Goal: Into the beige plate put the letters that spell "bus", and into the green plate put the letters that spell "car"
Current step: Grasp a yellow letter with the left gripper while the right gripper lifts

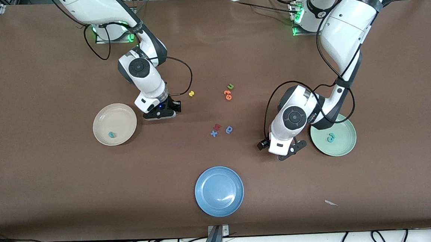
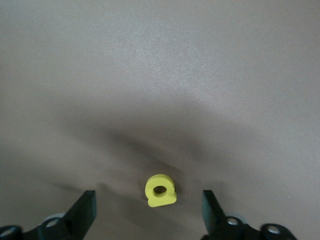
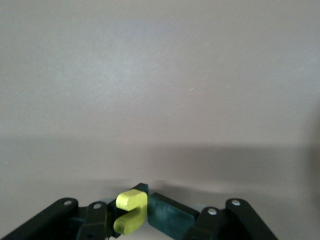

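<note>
My right gripper [image 1: 159, 114] hangs over the table just beside the beige plate [image 1: 101, 120], shut on the yellow u [image 3: 131, 212], which shows only in the right wrist view. A teal letter [image 1: 111, 135] lies in that plate. The yellow s [image 1: 191, 94] lies on the table close to this gripper. My left gripper [image 1: 284, 153] is low beside the green plate [image 1: 346, 144], which holds two teal letters [image 1: 330, 138]. Its fingers [image 2: 85, 210] stand open on either side of the yellow a [image 2: 161, 190], not touching it.
A blue plate [image 1: 205, 204] sits nearest the front camera. Mid-table lie a green u [image 1: 230, 86], orange letters [image 1: 227, 94], a blue x [image 1: 213, 133], a red letter [image 1: 217, 127] and a blue round letter [image 1: 229, 129]. A paper scrap [image 1: 331, 202] lies near the front edge.
</note>
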{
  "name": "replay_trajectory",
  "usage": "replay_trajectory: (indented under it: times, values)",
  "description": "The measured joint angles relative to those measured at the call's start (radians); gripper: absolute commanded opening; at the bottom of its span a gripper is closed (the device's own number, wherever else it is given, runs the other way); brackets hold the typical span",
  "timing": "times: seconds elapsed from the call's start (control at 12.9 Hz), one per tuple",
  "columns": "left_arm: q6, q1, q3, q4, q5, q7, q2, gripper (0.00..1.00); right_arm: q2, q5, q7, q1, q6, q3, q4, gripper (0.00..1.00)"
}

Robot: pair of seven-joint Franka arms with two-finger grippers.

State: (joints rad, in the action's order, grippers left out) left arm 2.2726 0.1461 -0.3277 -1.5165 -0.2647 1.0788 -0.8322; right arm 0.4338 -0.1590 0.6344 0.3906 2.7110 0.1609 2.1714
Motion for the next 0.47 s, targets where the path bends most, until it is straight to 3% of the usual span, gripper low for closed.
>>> replay_trajectory:
  times: [0.47]
  values:
    - [0.0,0.004,0.003,0.007,0.0,0.05,-0.014,0.46,-0.178,-0.001,-0.245,-0.177,-0.192,-0.006,0.016,0.07]
